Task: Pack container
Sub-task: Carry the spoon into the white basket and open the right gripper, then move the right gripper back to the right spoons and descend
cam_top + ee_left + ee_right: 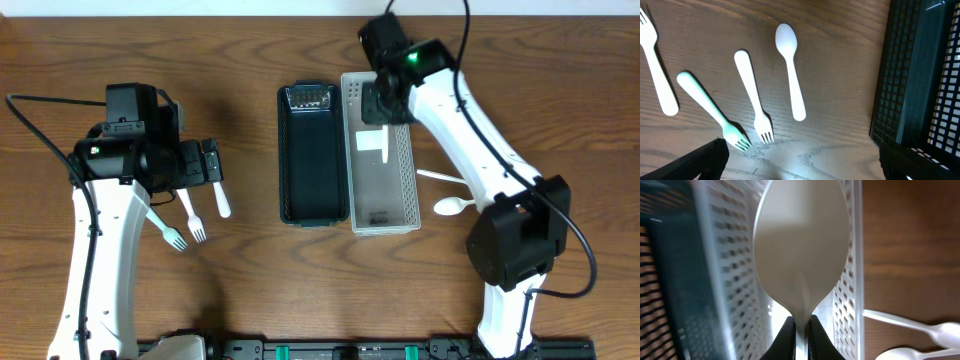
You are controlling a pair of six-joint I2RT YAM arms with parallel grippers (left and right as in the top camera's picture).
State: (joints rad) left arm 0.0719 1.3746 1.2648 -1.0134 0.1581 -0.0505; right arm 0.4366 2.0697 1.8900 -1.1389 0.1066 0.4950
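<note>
1. White perforated container (pixel 404 185) stands at mid-table, just beside a dark mesh container (pixel 313 170) that is nearer the left arm. Their long sides run parallel.
2. A white spoon (pixel 801 245) hangs over the far half of the white container. In the right wrist view its bowl is framed between the container's two perforated walls. Whether it touches the floor of the container cannot be told.
3. The right gripper (pixel 801 330) is pinched tight on the spoon's neck, one dark fingertip on each side of the thin stem.
4. Two loose spoons (pixel 452 205) lie on the wooden table (pixel 250 40), just outside the white container on the right arm's side.
5. The left gripper (pixel 805 165) hovers with its jaws spread wide and holds nothing. It is well apart from both containers.
6. Below it, the left wrist view shows four pieces fanned out on the wood: a lone spoon (pixel 790 70), a white fork (pixel 754 95), a mint-green fork (pixel 710 110) and a second white fork (pixel 657 65) at the frame's edge. None touches another.
</note>
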